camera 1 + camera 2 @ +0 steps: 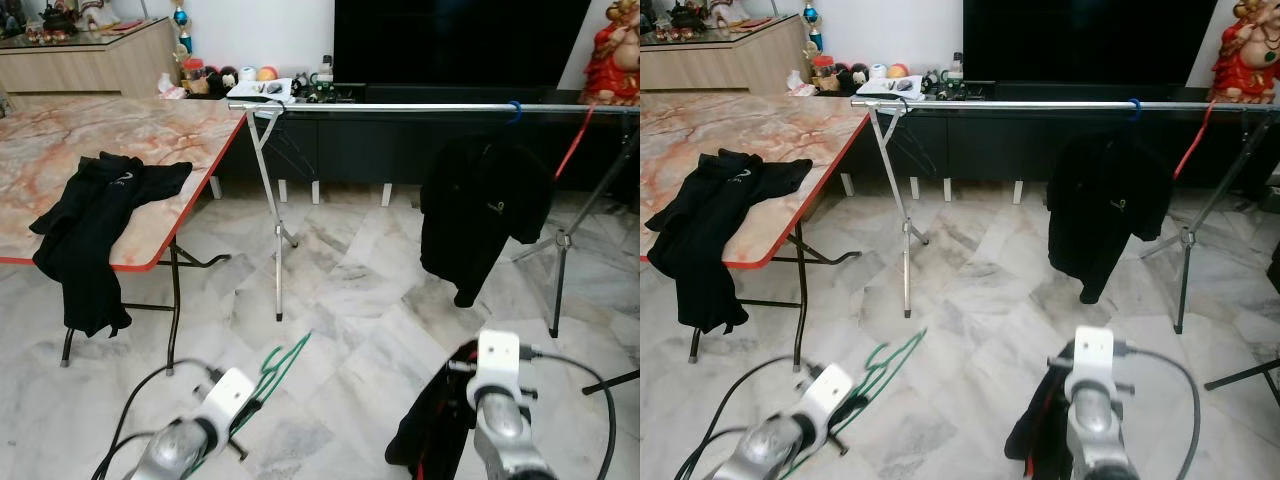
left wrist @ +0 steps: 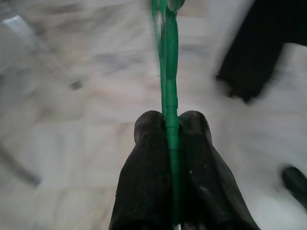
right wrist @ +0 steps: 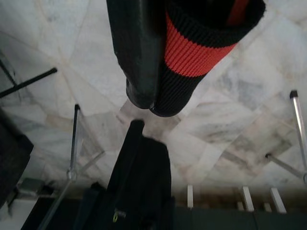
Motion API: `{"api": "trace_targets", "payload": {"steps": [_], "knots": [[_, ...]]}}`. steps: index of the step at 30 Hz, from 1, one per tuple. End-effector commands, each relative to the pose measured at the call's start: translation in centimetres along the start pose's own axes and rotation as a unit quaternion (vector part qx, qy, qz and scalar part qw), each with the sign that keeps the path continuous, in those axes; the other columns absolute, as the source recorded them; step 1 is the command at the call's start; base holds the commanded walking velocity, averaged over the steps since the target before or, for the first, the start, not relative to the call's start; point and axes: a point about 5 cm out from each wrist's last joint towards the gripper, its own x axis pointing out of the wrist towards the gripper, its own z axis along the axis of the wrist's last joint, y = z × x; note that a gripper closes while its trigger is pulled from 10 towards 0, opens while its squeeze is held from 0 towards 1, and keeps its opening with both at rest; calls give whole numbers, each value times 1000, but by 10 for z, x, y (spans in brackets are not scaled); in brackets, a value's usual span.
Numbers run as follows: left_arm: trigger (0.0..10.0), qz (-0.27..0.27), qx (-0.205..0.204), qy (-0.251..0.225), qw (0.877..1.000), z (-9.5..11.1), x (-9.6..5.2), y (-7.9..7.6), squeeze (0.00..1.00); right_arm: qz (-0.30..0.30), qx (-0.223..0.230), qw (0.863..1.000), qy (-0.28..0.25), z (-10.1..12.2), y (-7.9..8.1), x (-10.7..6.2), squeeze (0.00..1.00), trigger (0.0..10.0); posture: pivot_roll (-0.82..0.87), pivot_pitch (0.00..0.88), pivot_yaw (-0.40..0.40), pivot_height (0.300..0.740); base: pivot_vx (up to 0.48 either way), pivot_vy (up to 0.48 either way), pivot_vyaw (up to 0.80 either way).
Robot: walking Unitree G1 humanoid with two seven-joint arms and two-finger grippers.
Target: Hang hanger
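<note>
Jaws first: the left gripper (image 2: pixel 172 139) is clamped tight on the thin green plastic hanger (image 1: pixel 280 365), while the right gripper (image 3: pixel 153 91) is closed on a black knit garment with a red band (image 1: pixel 440 415) that droops from it toward the floor.

Ahead stands the long silver metal drying rail (image 1: pixel 400 107), running straight across the view on its folding legs; it sits well above both grippers and well apart from them, with pale marble floor (image 1: pixel 350 290) open between; a black shirt on a blue hanger (image 1: pixel 480 215) already hangs toward the rail's right part, and a red cord (image 1: pixel 573 145) slants down further right; the stretch of rail left of the shirt looks bare, and I judge that the likelier landing place.

To the left, the marble-topped folding table with a red edge (image 1: pixel 150 130) carries another black garment (image 1: pixel 95 225) draped over its near edge; its corner comes close to the rail's left end, so room there is tighter.

The green hanger's long axis points forward and slightly right from the left jaws, toward the rail; the left arm is nearer the free stretch.
</note>
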Motion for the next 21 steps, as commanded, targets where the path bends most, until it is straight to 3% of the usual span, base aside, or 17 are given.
{"api": "trace_targets", "payload": {"steps": [1, 5, 9, 11, 21], "knots": [[10000, -86, 32, 23, 996, 3, -1, -4, 0, 10, -15, 1000, 9, 8, 2, 5, 0, 10000, 68, 31, 44, 740, 0, 0, 0], [10000, -133, 50, 27, 990, 12, 0, -4, 0, 26, -19, 999, 15, 14, 6, 8, 0, 10000, 69, 29, 43, 740, 0, 0, 0], [10000, -187, 74, 25, 979, 26, 0, -8, 0, 72, -55, 996, 16, 21, 18, 10, 0, 10000, 65, 30, 42, 740, 0, 0, 0], [10000, -233, 92, 31, 968, 33, -2, -13, 0, 93, -85, 992, 13, 25, 23, 10, 0, 10000, 65, 29, 38, 740, 0, 0, 0], [10000, -311, 93, 30, 945, 58, -10, -23, 0, 105, -92, 990, 18, 30, 27, 11, 0, 10000, 67, 18, 38, 740, 0, 0, 0]]}}
